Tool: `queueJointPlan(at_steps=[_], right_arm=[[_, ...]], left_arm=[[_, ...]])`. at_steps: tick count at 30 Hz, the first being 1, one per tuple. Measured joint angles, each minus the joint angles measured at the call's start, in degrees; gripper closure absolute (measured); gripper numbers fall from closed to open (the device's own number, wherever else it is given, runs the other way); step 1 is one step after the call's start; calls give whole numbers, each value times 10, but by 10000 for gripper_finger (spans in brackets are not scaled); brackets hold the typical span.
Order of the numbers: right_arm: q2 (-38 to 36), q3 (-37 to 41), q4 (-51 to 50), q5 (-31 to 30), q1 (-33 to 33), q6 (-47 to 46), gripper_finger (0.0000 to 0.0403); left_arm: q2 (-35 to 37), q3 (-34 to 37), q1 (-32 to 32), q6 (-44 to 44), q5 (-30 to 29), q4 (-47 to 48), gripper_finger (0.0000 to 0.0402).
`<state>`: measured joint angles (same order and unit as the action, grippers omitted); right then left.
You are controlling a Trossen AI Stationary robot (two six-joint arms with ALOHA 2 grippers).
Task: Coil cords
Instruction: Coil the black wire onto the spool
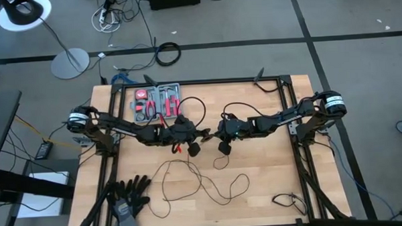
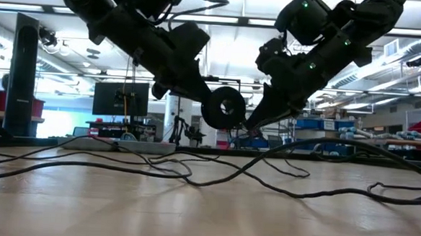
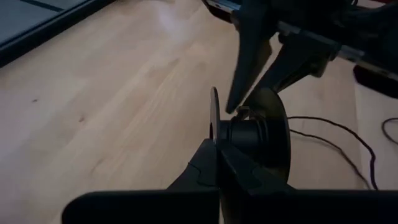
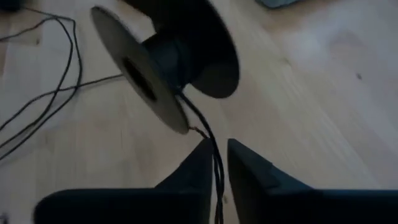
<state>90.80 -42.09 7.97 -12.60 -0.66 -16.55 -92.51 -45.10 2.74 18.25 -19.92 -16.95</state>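
- Left of centre in the high view, the left gripper [image 1: 193, 148] is clamped shut on the small black spool [image 2: 223, 108]; keep it steady.
- Centre-right, the right gripper [image 4: 216, 163], fingers slightly parted, straddles the wire [image 4: 208, 140]; feed it taut.
- Most wire lies slack across the lower table [image 1: 270, 174].

Gloves [image 1: 129, 196], tool tray [image 1: 158, 102], table [image 1: 270, 164]

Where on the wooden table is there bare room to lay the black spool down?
The bare wooden table right of the loose thin black wire, short of the small cable at the front right corner. Also the far strip right of the red tool tray. Crowded: the middle, where left gripper and right gripper meet at the black spool, and around the black gloves.
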Motion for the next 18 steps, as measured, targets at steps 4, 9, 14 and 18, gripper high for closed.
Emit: queueJointPlan(at_steps=[4, 9, 14, 18], right_arm=[[0, 0, -20, -2, -1, -12, 310], [0, 0, -42, -3, -4, -24, 279], [0, 0, -60, -10, -9, -34, 277], [0, 0, -104, -18, -12, -46, 280]], left_arm=[[0, 0, 0, 2, 6, -2, 401], [11, 5, 0, 10, -8, -3, 401], [64, 53, 0, 22, -50, -17, 401], [119, 115, 0, 46, -69, -54, 402]])
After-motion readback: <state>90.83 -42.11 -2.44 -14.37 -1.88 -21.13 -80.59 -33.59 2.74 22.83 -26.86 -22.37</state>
